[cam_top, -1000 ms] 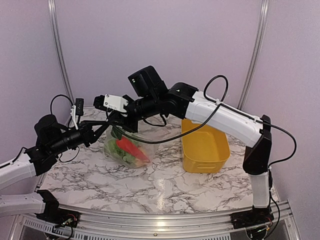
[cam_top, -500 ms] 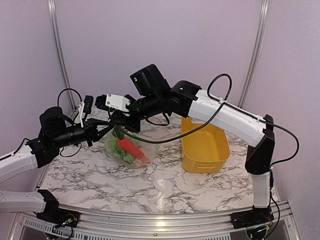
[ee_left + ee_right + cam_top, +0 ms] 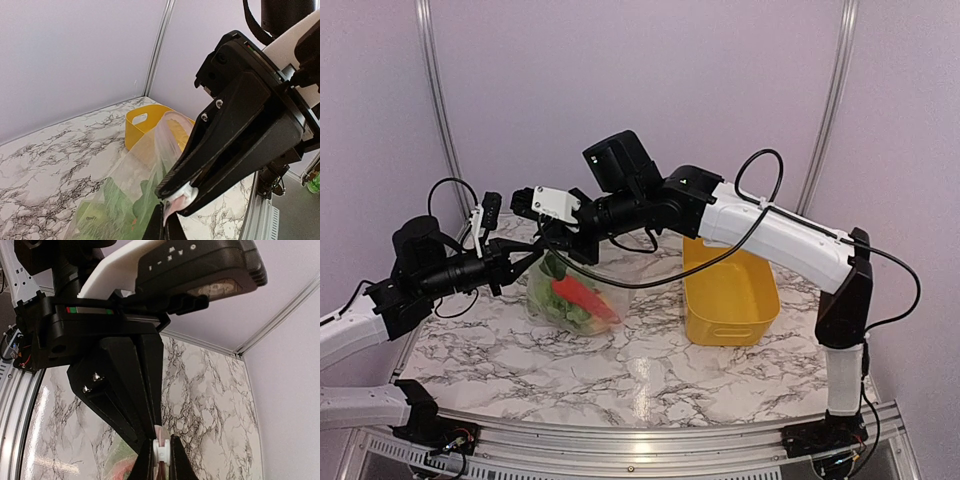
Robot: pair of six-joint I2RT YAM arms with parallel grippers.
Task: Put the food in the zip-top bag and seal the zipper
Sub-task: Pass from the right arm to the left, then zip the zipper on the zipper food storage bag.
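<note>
Left fingers (image 3: 520,262) and right fingers (image 3: 560,248) clamped on zip-top bag (image 3: 544,300), camera lettering (image 3: 190,251) perhaps OAK-1-W

My right arm (image 3: 775,238) and left arm (image 3: 350,332) wear white shells with black joints, and black cables (image 3: 761,163) loop off them. My fingers (image 3: 235,137) are black wedges with silver screws (image 3: 218,103); pale lettering marks one dark camera housing (image 3: 200,265).

Zip-top bag (image 3: 130,185) bottom cropped by frame edge
</note>
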